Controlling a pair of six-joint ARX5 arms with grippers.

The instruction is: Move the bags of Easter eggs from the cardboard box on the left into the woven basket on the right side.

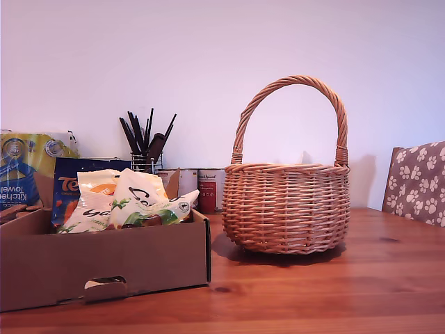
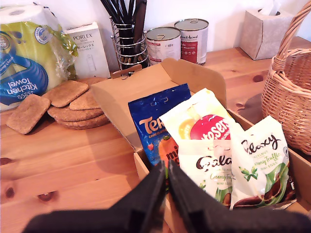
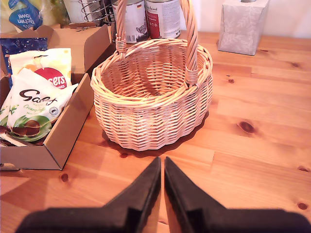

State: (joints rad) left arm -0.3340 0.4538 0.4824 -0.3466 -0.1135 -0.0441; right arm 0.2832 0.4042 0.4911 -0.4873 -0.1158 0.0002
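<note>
All the bags of Easter eggs (image 2: 218, 155) sit in the cardboard box (image 1: 104, 261); the woven basket (image 3: 150, 92) beside it on the desk (image 3: 252, 145) looks empty. Nothing moved yet, I judge. My first end effector (image 2: 166, 177) and second end effector (image 3: 162, 172) hover with tips together, holding nothing

Light: soft, even and fairly bright, warm on the wooden table (image 1: 389, 278).
Shadows: a dark patch sits under the woven basket (image 1: 286, 205) and spreads toward the exterior view's left; a fainter one falls on the wall (image 1: 208, 56) behind the handle.
Glare: mild sheen on the bags of Easter eggs (image 2: 228, 155).
Focus: both wrist views blur their near black fingers; the exterior view is slightly soft and grainy.
Exposure: the pale wall looks washed out.
</note>
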